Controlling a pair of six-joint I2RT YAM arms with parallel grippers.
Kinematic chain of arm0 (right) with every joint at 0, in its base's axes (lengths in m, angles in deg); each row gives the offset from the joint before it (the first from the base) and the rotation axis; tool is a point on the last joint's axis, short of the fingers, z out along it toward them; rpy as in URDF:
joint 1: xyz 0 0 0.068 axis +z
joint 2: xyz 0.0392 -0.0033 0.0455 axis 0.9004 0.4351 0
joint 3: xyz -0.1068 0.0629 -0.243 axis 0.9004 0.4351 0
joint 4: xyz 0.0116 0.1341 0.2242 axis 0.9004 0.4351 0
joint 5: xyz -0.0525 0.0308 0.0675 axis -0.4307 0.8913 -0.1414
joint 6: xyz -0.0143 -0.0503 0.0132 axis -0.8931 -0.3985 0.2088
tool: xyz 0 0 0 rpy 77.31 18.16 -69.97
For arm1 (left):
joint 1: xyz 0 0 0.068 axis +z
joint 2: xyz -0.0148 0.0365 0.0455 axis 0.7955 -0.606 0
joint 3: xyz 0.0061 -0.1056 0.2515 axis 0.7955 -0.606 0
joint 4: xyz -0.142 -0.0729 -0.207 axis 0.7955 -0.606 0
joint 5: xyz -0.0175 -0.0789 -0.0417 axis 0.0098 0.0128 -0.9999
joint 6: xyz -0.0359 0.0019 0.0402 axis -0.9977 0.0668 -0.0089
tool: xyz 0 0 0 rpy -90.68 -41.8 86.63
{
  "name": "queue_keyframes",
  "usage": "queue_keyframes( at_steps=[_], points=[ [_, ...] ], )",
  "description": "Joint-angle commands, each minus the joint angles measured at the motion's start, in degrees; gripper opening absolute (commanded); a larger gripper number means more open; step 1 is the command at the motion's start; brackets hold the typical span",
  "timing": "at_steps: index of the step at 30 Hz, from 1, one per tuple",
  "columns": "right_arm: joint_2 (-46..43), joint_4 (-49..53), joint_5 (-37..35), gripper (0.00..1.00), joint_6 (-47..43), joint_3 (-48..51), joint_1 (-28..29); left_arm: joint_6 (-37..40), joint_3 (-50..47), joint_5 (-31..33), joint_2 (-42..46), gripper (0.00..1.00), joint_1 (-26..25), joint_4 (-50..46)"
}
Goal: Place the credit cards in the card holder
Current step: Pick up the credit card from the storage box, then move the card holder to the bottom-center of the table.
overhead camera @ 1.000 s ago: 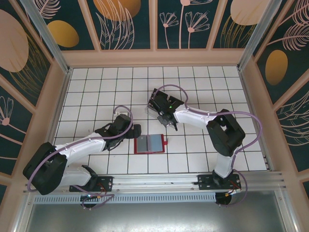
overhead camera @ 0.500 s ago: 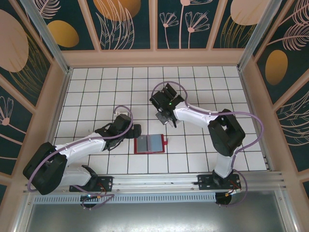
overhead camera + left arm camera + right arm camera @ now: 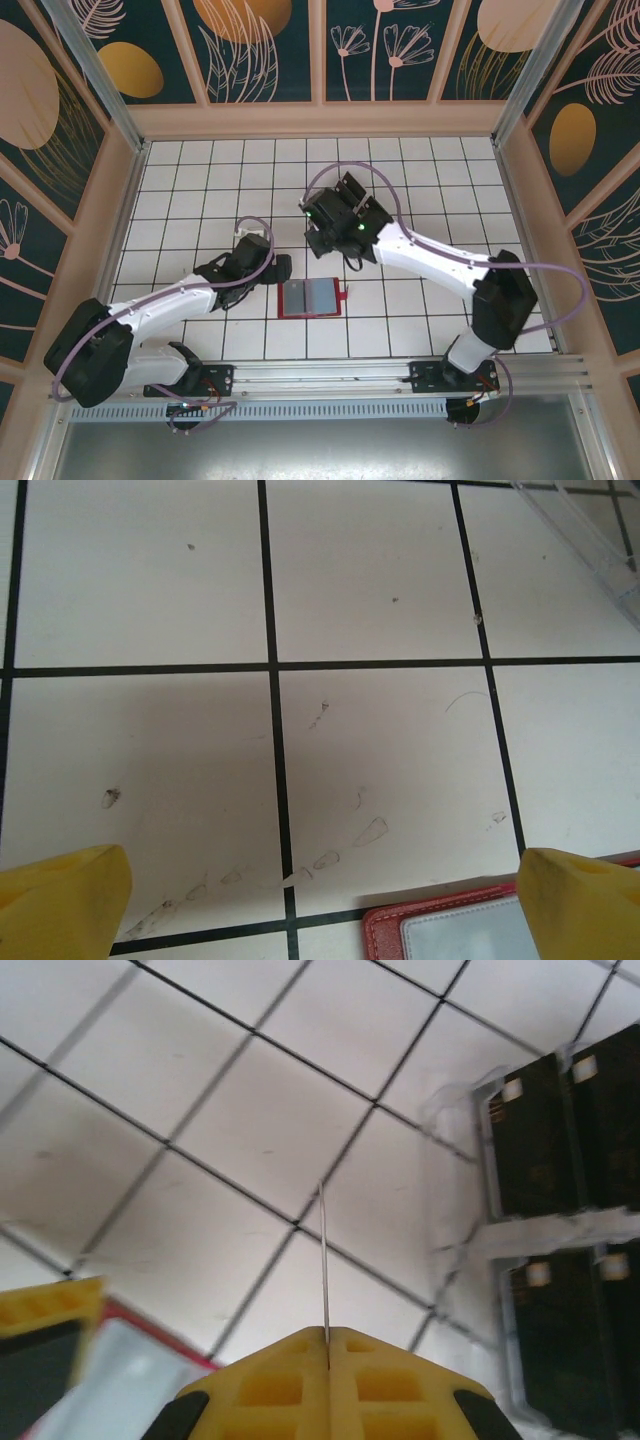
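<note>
The card holder lies open on the tiled table, red with greyish inner pockets; its corner shows in the left wrist view and its edge in the right wrist view. My right gripper is shut on one credit card, seen edge-on as a thin line sticking up from the yellow fingers. From above, that gripper hangs behind the wallet. More black credit cards stand in slots at the right. My left gripper stands open just left of the wallet, nothing between its fingers.
A clear plastic slotted rack holds the remaining black cards; its corner shows at the top right of the left wrist view. Wooden walls enclose the table. The right arm stretches across the right half.
The right gripper has closed on a card and moved left, away from the rack, as the arm stretched out. The left arm and the wallet have stayed put.
</note>
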Motion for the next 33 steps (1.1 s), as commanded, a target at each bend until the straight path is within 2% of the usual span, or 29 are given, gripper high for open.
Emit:
queue_keyframes(
  at_steps=[1,4,6,10,21,33],
  points=[
    [-5.8,-10.9,6.6,0.00,12.6,8.4,1.4,0.2,-2.2,2.1,2.4,0.98,0.5,-1.8],
    [-11.5,-23.8,11.2,0.00,21.1,19.4,2.1,-1.1,-4.3,3.1,4.0,0.98,0.5,-1.3],
    [-14.3,-30.8,11.6,0.00,25.2,25.7,2.8,-2.7,-5.3,3.8,4.9,0.99,0.6,-1.4],
    [-16.3,-39.2,12.8,0.00,31.0,33.5,4.4,-5.2,-6.9,3.7,6.3,0.98,0.5,-1.7],
    [-13.0,-47.2,12.1,0.00,35.9,40.7,6.3,-5.0,-7.7,-0.9,6.2,0.98,0.1,-2.3],
    [-11.5,-50.6,9.6,0.00,38.6,48.6,3.5,-4.0,-8.7,1.3,8.3,0.98,-5.0,-3.1]
  ],
)
